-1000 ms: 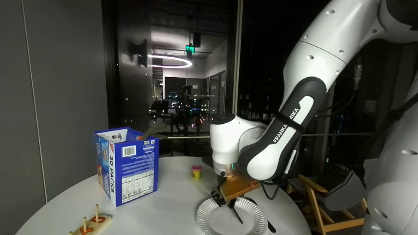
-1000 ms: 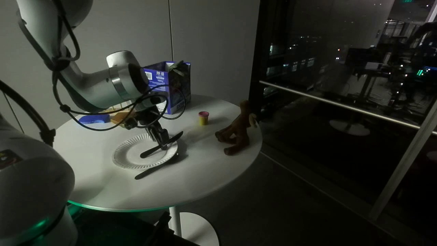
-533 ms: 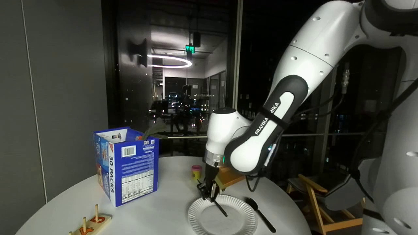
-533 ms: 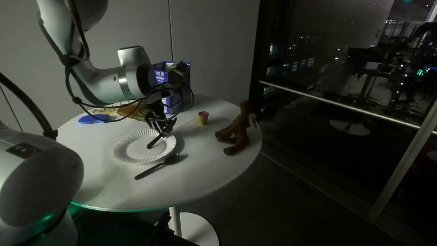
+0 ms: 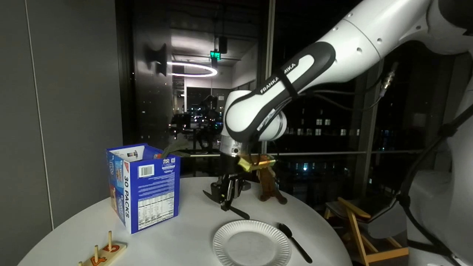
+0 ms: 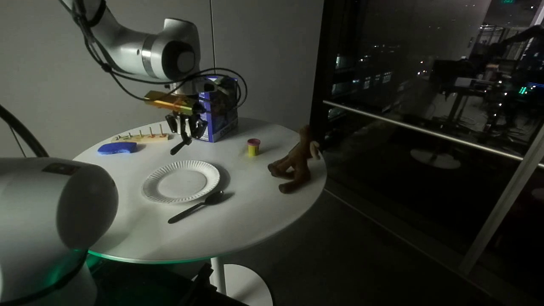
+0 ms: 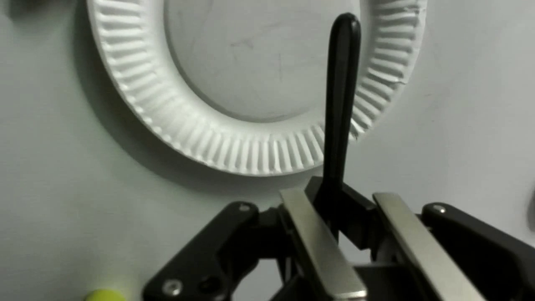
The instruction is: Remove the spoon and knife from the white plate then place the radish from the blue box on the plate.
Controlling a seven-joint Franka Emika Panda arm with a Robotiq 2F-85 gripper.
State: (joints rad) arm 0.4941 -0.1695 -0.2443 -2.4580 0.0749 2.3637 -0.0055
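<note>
In an exterior view, the blue box (image 5: 157,197) holds the radish (image 5: 157,156), leaves (image 5: 174,147) poking over the rim; the white plate (image 5: 251,247) lies apart, the spoon (image 5: 296,244) just beside it. In the wrist view, the narrowed gripper (image 7: 339,202) pinches the knife (image 7: 342,96). In an exterior view, the table (image 6: 204,240) has room between the spoon and its near edge.

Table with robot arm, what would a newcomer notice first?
The white robot arm likely comes first, across the upper right of an exterior view, its gripper shut on a black knife above the table. The open-topped blue box standing at left there comes next, then the white plate with a black spoon lying beside it.
</note>
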